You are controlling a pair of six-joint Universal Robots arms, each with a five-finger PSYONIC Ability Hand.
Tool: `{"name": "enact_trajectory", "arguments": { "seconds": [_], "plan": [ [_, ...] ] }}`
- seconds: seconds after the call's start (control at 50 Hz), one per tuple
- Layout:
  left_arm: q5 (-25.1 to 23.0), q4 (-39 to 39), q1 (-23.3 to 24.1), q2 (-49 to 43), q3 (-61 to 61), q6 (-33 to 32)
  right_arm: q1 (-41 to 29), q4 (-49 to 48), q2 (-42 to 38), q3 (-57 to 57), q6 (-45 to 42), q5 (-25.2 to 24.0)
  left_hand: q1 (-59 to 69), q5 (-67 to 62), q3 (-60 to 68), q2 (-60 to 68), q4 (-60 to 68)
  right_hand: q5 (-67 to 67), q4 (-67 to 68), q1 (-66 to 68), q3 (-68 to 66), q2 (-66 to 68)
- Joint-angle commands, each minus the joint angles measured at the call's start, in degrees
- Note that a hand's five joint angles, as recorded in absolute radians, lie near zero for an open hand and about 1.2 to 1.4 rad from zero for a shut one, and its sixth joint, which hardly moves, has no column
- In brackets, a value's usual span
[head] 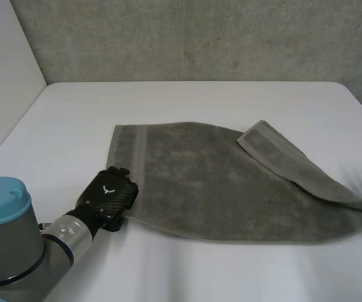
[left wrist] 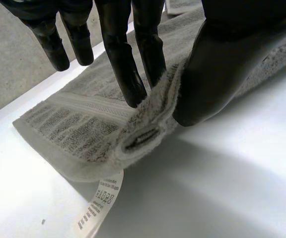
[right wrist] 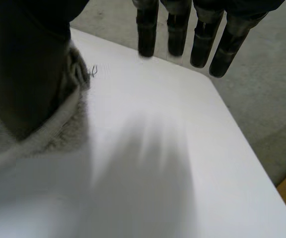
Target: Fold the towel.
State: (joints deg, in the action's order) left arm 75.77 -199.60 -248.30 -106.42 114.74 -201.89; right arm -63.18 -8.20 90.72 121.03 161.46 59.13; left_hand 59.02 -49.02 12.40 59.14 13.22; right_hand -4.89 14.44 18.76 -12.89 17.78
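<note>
**Working a grey towel from its two ends**

Lying mostly flat across the middle of the white table, showing a looped terry pile and a flat woven band running beside its left hem. Folding over at the far right corner, with that flap resting pale side up on the cloth. Stretching away at the right end towards the table's right edge, rising a little off the surface there.

Grasping the towel's near left corner with the left hand: pinching the hem between the thumb and straight fingers, lifting it into a small ridge. Dangling just below that pinch, a white care label, touching the table.

Resting the thumb of the right hand on the towel's right hem, bunching the cloth beneath it. Keeping its fingers straight and released, hovering over bare table, apart from the cloth.
</note>
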Motion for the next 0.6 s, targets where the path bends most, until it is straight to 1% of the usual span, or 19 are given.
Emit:
{"name": "enact_trajectory", "arguments": {
  "seconds": [0.02, 0.14, 0.18, 0.2, 0.24, 0.3, 0.34, 0.36, 0.4, 0.42, 0.44, 0.46, 0.5, 0.52, 0.56, 0.58, 0.6],
  "plan": [
    [0.0, 0.09, 0.1, 0.25, 0.05, 0.0, -6.16, 1.96, 0.94, -2.11, 0.18, 0.2, -0.36, 0.36, -2.4, -0.49, -3.22, 4.89, -4.44, -8.76, 2.89, -7.78],
    [0.0, 0.09, 0.01, 0.25, 0.14, 0.0, -9.42, 3.19, 2.0, -3.78, 0.18, 0.11, -0.36, 0.36, -2.4, -0.49, -3.22, 4.89, -4.44, -8.76, 2.89, -7.78],
    [0.0, 0.09, -0.07, 0.34, 0.22, 0.0, -13.35, 4.85, 1.65, -5.62, 0.18, 0.11, -0.36, 0.36, -2.4, -0.49, -3.22, 4.89, -4.44, -8.76, 2.89, -7.78],
    [0.0, 0.09, 0.01, 0.6, 0.31, 0.0, -13.37, 4.86, 1.65, -5.63, 0.18, 0.11, -0.36, 0.36, -2.4, -0.49, -3.22, 4.89, -4.44, -8.76, 2.89, -7.78],
    [0.0, 0.18, 0.01, 1.13, 0.4, 0.0, -16.96, 6.35, 0.16, -7.99, 0.44, 0.28, -0.36, 0.36, -2.4, -0.49, -3.22, 4.89, -4.44, -8.76, 2.89, -7.78],
    [0.0, 0.53, 0.01, 2.01, 0.58, 0.09, -18.65, 6.53, -1.96, -9.49, 0.44, 0.55, -0.36, 0.36, -2.4, -0.49, -3.22, 4.89, -4.44, -8.76, 2.89, -7.78],
    [-0.09, 0.62, 0.1, 2.36, 0.75, 0.18, -23.28, 6.53, -7.9, -13.95, 1.22, 1.51, -0.53, 0.53, -2.4, -0.65, -3.22, 4.89, -4.44, -8.76, 2.89, -7.78],
    [-0.09, 0.62, 0.1, 2.71, 0.84, 0.18, -23.3, 6.53, -7.93, -13.98, 1.23, 1.52, -0.53, 0.53, -2.4, -0.65, -3.22, 4.89, -4.44, -8.76, 2.89, -7.78],
    [-0.09, 0.62, 0.19, 2.97, 0.93, 0.18, -28.46, 6.53, -14.31, -20.18, 2.63, 3.96, -0.53, 0.53, -2.4, -0.65, -3.22, 4.89, -4.44, -8.76, 2.89, -7.78],
    [-0.09, 0.62, 0.19, 3.06, 0.93, 0.18, -28.49, 6.53, -14.35, -20.22, 2.64, 3.98, -0.53, 0.53, -2.4, -0.65, -3.22, 4.89, -4.44, -8.76, 2.89, -7.78],
    [-0.09, 0.62, 0.19, 3.07, 0.93, 0.18, -30.66, 6.62, -17.65, -23.52, 2.55, 5.11, -0.53, 0.53, -2.4, -0.65, -3.22, 4.89, -4.44, -8.76, 2.89, -7.78],
    [-0.09, 0.62, 0.28, 3.07, 1.02, 0.18, -30.69, 6.62, -17.69, -23.56, 2.55, 5.12, -0.53, 0.53, -2.4, -0.65, -3.22, 4.89, -4.44, -8.76, 2.89, -7.78],
    [-0.09, 0.62, 0.28, 3.07, 1.02, 0.18, -33.84, 6.71, -24.77, -30.2, 2.02, 6.78, -0.69, 0.7, -2.4, -0.82, -3.22, 4.89, -4.44, -8.76, 2.89, -7.78],
    [-0.09, 0.62, 0.28, 3.07, 1.1, 0.18, -33.85, 6.71, -24.81, -30.24, 2.02, 6.79, -0.69, 0.7, -2.4, -0.82, -3.22, 4.89, -4.44, -8.76, 2.89, -7.78],
    [-0.09, 0.62, 0.28, 3.15, 1.1, 0.18, -35.51, 7.15, -31.54, -37.23, 1.85, 7.49, -0.69, 0.7, -2.4, -0.82, -3.22, 4.89, -4.44, -8.76, 2.89, -7.78],
    [-0.18, 0.62, 0.28, 3.07, 1.19, 0.18, -35.52, 7.15, -31.57, -37.27, 1.85, 7.49, -0.69, 0.7, -2.4, -0.82, -3.22, 4.89, -4.44, -8.76, 2.89, -7.78],
    [-0.18, 0.62, 0.28, 3.07, 1.19, 0.18, -36.13, 7.58, -34.62, -40.23, 1.58, 7.84, -0.69, 0.7, -2.4, -0.82, -3.22, 4.89, -4.44, -8.76, 2.89, -7.78]
  ]
}}
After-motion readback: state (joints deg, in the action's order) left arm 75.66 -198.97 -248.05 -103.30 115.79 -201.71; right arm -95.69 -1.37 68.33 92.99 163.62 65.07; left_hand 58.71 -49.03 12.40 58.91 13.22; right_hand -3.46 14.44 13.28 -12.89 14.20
